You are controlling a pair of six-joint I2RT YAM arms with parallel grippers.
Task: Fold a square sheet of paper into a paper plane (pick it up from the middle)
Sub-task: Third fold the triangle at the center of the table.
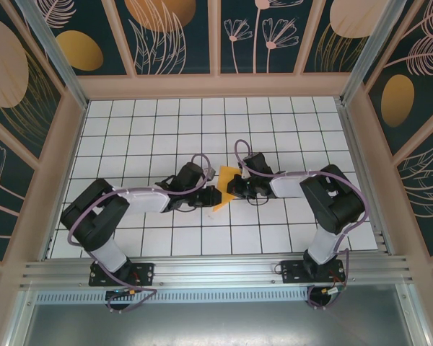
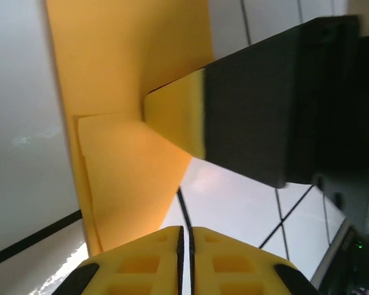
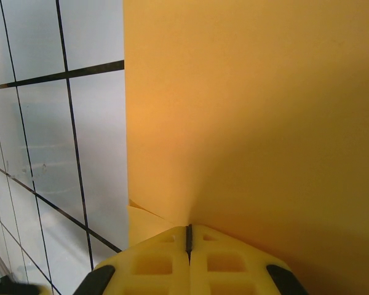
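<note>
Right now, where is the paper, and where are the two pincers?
paper (image 1: 224,191), top view, middle of the orange sheet.
left pincer (image 2: 185,232), left wrist view, between its yellow fingertips.
right pincer (image 3: 189,228), right wrist view, between its yellow fingertips.

A robot lab cell: floral panels (image 1: 177,36) box in a white grid table (image 1: 166,122); two arms (image 1: 105,216) are bolted to an aluminium rail (image 1: 216,270).
</note>
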